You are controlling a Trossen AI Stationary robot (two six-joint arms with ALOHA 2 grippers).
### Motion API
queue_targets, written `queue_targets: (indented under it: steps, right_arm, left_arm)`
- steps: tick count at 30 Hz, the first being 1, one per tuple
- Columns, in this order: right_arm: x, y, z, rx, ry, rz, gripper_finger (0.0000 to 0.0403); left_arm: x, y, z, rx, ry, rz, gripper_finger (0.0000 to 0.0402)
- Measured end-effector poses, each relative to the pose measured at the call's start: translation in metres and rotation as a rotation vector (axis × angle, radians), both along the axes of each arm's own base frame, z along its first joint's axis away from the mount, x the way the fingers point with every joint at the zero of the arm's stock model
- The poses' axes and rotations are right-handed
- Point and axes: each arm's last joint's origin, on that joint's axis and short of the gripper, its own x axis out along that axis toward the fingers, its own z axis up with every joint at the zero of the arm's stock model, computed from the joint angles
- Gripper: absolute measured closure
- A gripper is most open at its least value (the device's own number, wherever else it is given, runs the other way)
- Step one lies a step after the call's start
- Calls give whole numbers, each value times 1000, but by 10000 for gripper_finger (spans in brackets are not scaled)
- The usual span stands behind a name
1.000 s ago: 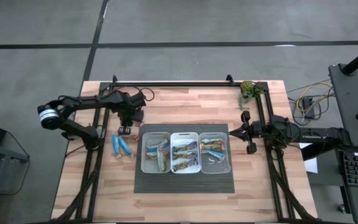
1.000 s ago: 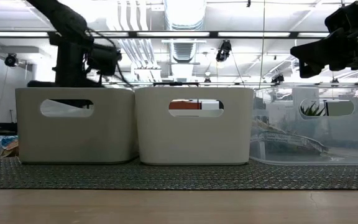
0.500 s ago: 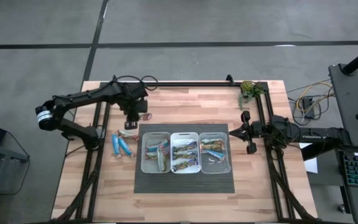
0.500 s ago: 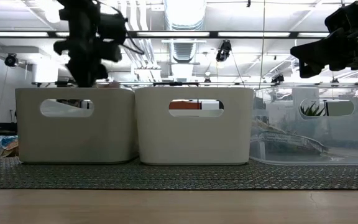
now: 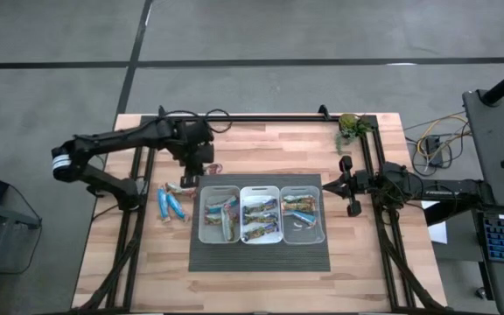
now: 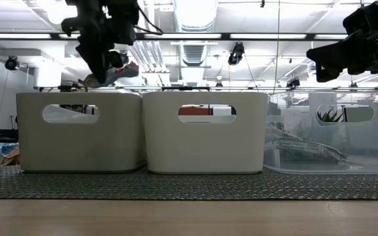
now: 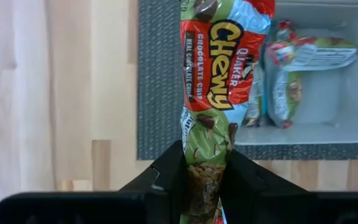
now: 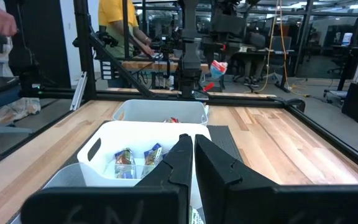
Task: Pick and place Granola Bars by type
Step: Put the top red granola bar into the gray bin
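High view, left gripper (image 5: 187, 179): above the wood table (image 5: 261, 140) just beside the left bin's (image 5: 219, 213) far-left corner, clamped on a granola bar (image 5: 185, 185).
High view, bins: three in a row on a dark mat (image 5: 260, 256); the left bin and the middle bin (image 5: 261, 213) hold several wrapped bars, the right bin (image 5: 302, 213) holds a few.
High view, loose bars: two blue-wrapped bars (image 5: 170, 204) lie on the wood left of the mat.
High view, right gripper (image 5: 326, 185): waits at the table's right side, near the right bin.
Low view, held bar (image 6: 113, 73): hangs tilted above the rim of the left bin (image 6: 79, 132).
Low view, clear bin (image 6: 330, 133): a few bars show through its wall.
Left wrist view, label: the bar (image 7: 221, 74) reads "QUAKER CHEWY CHOCOLATE CHIP", red band on a green and silvery wrapper.
Left wrist view, grip: fingers (image 7: 166, 171) pinch the bar's lower end; more wrapped bars (image 7: 294, 74) lie in the bin beyond.
Right wrist view, right gripper (image 8: 193, 144): fingers pressed together, holding nothing.
Right wrist view, bins: bars (image 8: 135, 160) lie inside the near white bin (image 8: 132, 146).
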Motion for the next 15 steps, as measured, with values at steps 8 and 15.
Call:
queue_targets:
  steps: [8, 15]
  right_arm:
    - [0, 0, 0, 0, 0, 0, 394]
    - [0, 0, 0, 0, 0, 0, 394]
  left_arm:
    - [25, -22, 14, -19, -20, -45, 336]
    - [50, -40, 23, -51, -41, -82, 336]
